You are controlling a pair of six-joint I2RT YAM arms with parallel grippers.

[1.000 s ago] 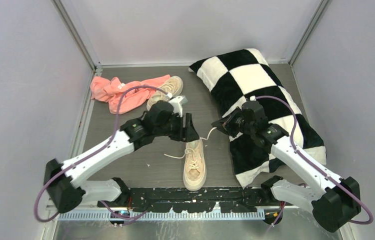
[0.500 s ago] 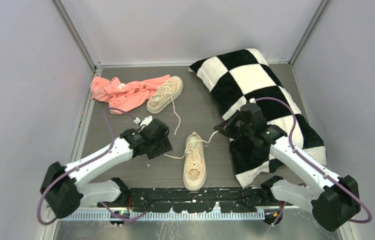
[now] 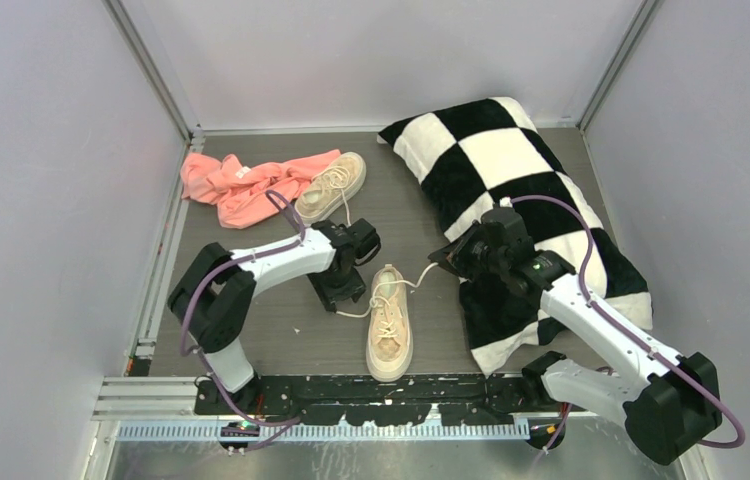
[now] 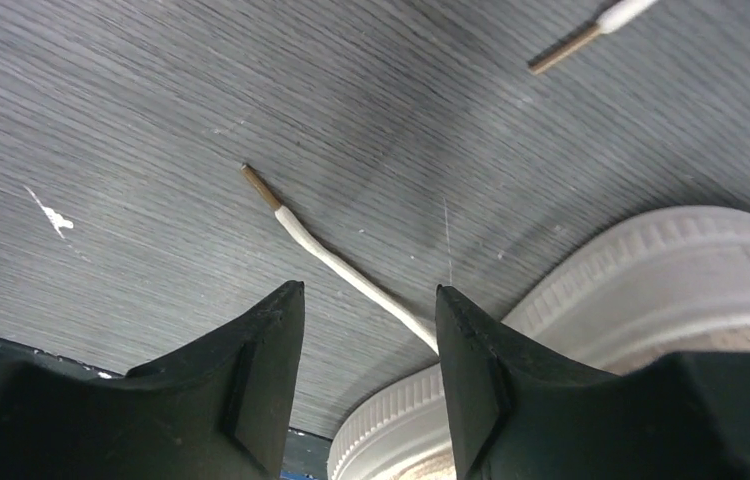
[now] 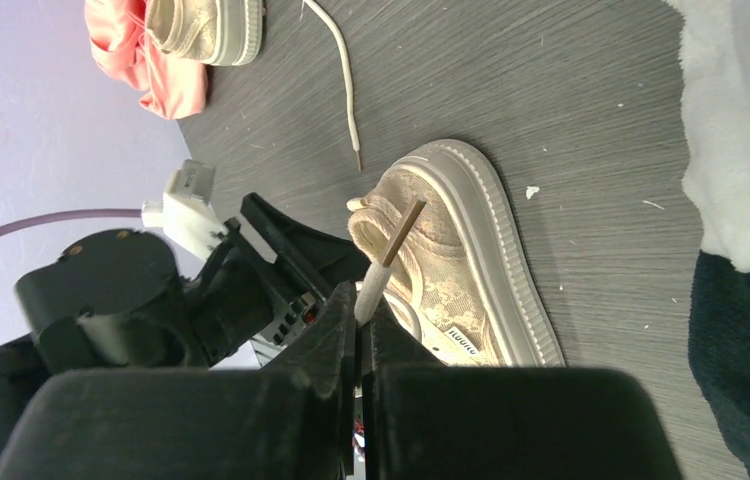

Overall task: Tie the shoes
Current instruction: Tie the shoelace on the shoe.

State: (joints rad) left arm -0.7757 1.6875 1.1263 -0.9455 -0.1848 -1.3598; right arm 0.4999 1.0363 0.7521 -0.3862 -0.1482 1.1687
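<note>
On the grey tabletop (image 3: 401, 205), the left fingers (image 4: 256, 380) were spread over a loose lace (image 4: 351, 275) beside the near shoe (image 3: 388, 330). The right fingers (image 5: 341, 340) were clamped on its other lace tip (image 5: 383, 265). The far shoe (image 3: 331, 188) was seen well beyond.

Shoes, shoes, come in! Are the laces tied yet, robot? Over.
Right gripper shut on one lace end of near shoe. Left gripper open, straddling other lace on table. Both shoes untied. Far shoe touches pink cloth.
</note>
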